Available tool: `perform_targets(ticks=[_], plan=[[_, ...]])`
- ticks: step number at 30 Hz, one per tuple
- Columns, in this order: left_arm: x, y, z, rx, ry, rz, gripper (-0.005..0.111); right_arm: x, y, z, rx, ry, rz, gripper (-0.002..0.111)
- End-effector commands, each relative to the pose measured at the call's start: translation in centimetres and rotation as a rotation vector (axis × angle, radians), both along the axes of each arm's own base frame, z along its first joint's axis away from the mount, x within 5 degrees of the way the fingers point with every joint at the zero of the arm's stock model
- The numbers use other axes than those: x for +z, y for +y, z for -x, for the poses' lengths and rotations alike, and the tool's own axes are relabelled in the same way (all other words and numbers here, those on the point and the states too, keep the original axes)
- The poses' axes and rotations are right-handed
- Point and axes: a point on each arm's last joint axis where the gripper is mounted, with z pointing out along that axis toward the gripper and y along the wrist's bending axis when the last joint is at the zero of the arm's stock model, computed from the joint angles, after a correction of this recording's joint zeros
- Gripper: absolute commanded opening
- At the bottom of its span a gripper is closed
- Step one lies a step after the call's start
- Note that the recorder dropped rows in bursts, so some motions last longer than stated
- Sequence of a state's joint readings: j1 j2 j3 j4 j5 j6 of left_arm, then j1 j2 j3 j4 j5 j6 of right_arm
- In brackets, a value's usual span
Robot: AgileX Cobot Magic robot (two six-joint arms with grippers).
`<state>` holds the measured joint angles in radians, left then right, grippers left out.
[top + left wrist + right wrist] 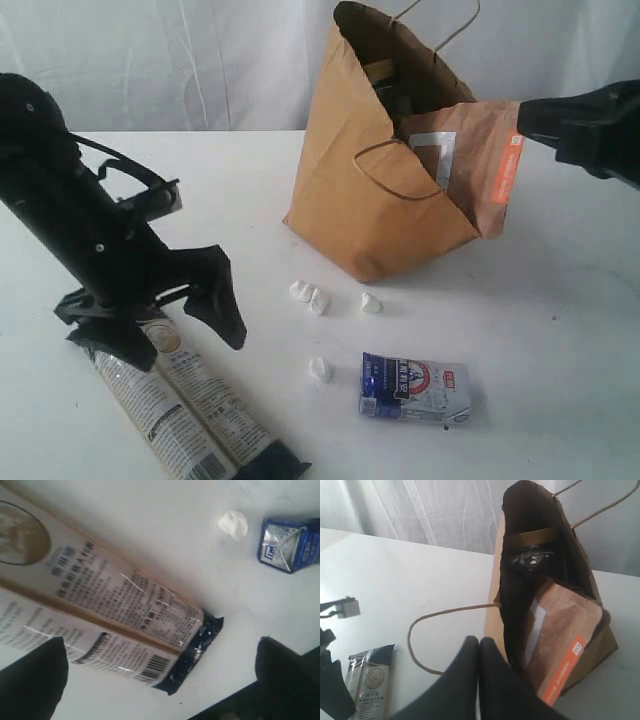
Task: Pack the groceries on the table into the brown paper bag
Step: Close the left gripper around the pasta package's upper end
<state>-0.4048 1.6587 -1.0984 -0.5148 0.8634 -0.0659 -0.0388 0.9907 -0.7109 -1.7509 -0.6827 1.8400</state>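
Observation:
The brown paper bag stands open at the back of the table, and the orange-brown pouch leans out of its mouth. Dark items lie deep inside the bag. My right gripper is shut and empty, hovering by the bag's right rim, just above the pouch; its tips touch. My left gripper hangs open over the long noodle pack, its fingers straddling the pack's dark-blue end. The blue-white carton lies flat on its side in front of the bag.
Small white crumbs are scattered between the bag and the carton, one close to the carton. One bag handle droops over the bag's front. A white curtain hangs behind the table.

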Motion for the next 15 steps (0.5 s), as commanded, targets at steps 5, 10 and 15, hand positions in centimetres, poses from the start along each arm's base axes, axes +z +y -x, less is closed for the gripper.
perform_targets(ticks=[5,10,15], plan=[[-1.7,0.1,0.7,0.33,0.208,-0.157,0.105,0.0,0.2,0.2,0.024,0.001,-0.01,0.0],[-2.4,0.1,0.7,0.667,0.102,-0.424,0.105,0.0,0.3,0.4,0.044,0.005,-0.015,0.0],[-3.9,-1.7,1.5,0.898,-0.015,-0.585,0.105,0.1,1.1,1.1,0.153,0.025,-0.037,0.0]])
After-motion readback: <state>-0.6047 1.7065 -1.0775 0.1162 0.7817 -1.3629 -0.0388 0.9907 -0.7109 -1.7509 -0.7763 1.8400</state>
